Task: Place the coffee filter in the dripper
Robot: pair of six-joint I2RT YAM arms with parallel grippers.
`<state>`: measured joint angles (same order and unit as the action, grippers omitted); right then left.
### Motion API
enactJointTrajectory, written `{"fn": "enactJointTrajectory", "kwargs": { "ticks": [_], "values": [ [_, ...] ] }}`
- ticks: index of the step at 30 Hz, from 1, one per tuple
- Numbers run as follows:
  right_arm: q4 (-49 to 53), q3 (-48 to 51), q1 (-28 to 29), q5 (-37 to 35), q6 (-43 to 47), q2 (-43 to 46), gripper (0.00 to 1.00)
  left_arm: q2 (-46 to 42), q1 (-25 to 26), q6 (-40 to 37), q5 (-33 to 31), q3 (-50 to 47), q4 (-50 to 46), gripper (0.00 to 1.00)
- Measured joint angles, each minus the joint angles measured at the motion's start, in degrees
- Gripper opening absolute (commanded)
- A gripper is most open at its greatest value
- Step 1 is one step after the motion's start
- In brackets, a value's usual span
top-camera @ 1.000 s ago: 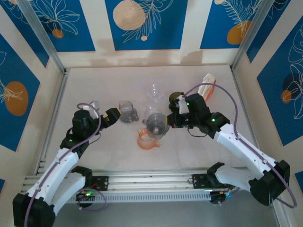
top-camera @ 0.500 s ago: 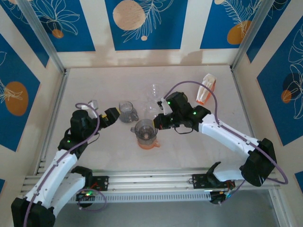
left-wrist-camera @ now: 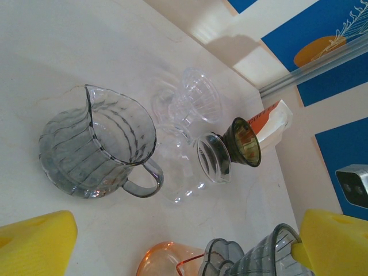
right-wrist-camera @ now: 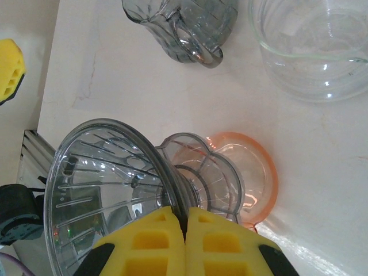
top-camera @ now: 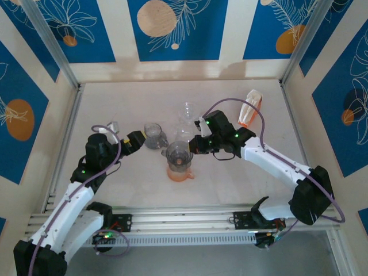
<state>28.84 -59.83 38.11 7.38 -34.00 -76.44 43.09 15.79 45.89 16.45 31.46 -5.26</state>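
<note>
The right gripper is pinched shut on the thin wall of the smoky dripper and holds it over the orange cup. That narrow grip is the risk. If the dripper swings or meets the cup's rim off-centre, it could slip free or knock the cup over. The left gripper hangs with jaws apart beside the grey pitcher. What looks like the coffee filter pack lies well apart from both grippers, at the table's far right.

The top camera looks down from behind, far off. Each wrist camera peers close past its own fingers; all three share the jug and dripper ahead of them.
</note>
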Motion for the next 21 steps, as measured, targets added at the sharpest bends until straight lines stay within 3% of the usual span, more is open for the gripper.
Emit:
{"fn": "enactJointTrajectory", "kwargs": {
  "ticks": [17, 21],
  "values": [
    [-1.40, 0.52, 0.39, 0.00, 0.07, -1.97, 0.00, 0.24, 0.00, 0.00, 0.02, -0.02, 0.07, 1.00],
    [-1.46, 0.52, 0.55, -0.31, 0.11, -2.01, 0.12, 0.24, 0.00, 0.00, 0.02, -0.02, 0.07, 1.00]
  ]
}}
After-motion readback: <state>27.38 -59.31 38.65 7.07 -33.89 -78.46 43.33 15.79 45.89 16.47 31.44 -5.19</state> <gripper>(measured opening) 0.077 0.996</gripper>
